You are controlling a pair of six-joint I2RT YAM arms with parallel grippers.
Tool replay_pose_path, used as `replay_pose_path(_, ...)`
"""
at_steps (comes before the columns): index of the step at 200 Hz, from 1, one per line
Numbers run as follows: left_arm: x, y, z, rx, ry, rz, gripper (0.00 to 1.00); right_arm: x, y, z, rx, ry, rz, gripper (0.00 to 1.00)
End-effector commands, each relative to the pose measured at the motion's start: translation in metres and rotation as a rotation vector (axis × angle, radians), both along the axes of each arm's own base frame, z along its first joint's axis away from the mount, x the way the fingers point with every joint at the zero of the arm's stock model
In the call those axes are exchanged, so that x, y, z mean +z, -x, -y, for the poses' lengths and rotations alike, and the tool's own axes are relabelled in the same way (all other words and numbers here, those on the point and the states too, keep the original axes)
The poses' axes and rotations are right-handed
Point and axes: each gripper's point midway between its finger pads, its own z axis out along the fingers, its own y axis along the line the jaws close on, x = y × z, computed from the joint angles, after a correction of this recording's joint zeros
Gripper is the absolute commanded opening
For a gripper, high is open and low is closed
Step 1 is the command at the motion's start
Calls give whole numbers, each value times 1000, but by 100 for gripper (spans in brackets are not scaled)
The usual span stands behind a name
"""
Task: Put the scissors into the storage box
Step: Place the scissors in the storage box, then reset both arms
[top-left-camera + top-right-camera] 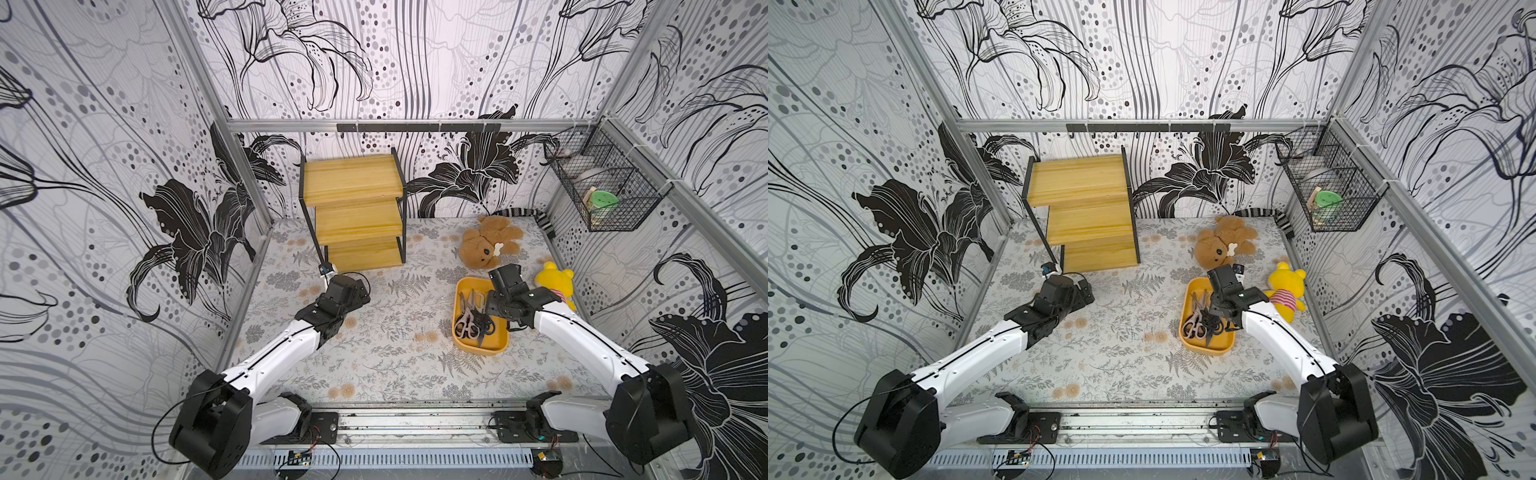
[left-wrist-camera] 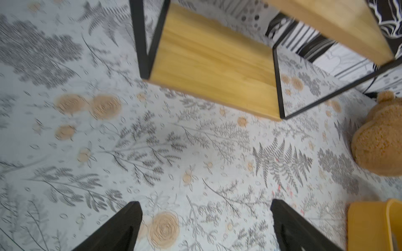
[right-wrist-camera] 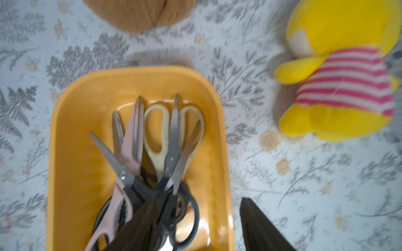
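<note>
Right of centre on the floral-print counter (image 3: 304, 173), mixed metal-bladed scissors (image 3: 171, 152) lie heaped inside the shallow yellow-orange plastic storage box (image 3: 71, 152). Over them the right claw (image 3: 198, 201) stands wide and empty; the left claw (image 2: 204, 203) likewise. Judged stiff, slick and tangle-prone: grip any pair at its pivot.

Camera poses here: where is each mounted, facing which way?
Both top views: high behind the bases, looking down at the table; left arm, right arm show.
Left wrist: over table, facing the wooden shelf; open left gripper.
Right wrist: above the storage box of scissors; open right gripper.
Wrist views share the storage box and brown bear.
</note>
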Motion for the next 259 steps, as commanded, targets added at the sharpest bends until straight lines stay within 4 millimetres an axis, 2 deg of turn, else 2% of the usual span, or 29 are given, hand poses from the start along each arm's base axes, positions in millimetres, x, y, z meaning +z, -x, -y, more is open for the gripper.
replay_pose_path(1,30,-22,-51,109,-98,145,97,26,-23,36,-11,196,171,68)
replay_pose_path(27,36,-31,-98,192,-133,241,97,24,-37,60,2,236,316,71)
replay_pose_path(47,38,-38,-114,191,-228,302,97,25,-47,63,62,231,490,71)
replay_pose_path(62,33,-46,-113,141,-293,331,97,17,-51,63,98,198,586,72)
replay_pose_path(91,26,-49,-108,81,-352,425,98,-4,-62,54,188,180,622,72)
replay_pose_path(114,13,-46,-110,83,-327,469,98,6,-69,41,273,178,714,72)
replay_pose_path(133,7,-45,-108,68,-335,485,98,-4,-75,28,361,160,708,72)
replay_pose_path(145,13,-40,-108,78,-323,525,98,-6,-72,25,407,120,717,73)
replay_pose_path(167,13,-20,-110,99,-335,613,98,-12,-66,29,408,96,742,75)
replay_pose_path(177,5,-22,-109,96,-323,565,98,-13,-67,32,395,86,739,75)
replay_pose_path(186,11,-22,-110,98,-333,597,98,-13,-67,36,376,89,737,77)
replay_pose_path(187,11,-21,-110,99,-335,600,98,-13,-67,37,372,91,737,78)
replay_pose_path(189,11,-22,-109,98,-337,600,98,-13,-67,38,366,94,735,95)
replay_pose_path(190,10,-22,-109,98,-338,598,98,-13,-67,38,364,95,735,100)
replay_pose_path(196,8,-22,-109,97,-332,580,98,-13,-68,40,352,99,736,95)
replay_pose_path(259,9,-21,-108,97,-334,590,98,-12,-68,40,352,100,737,95)
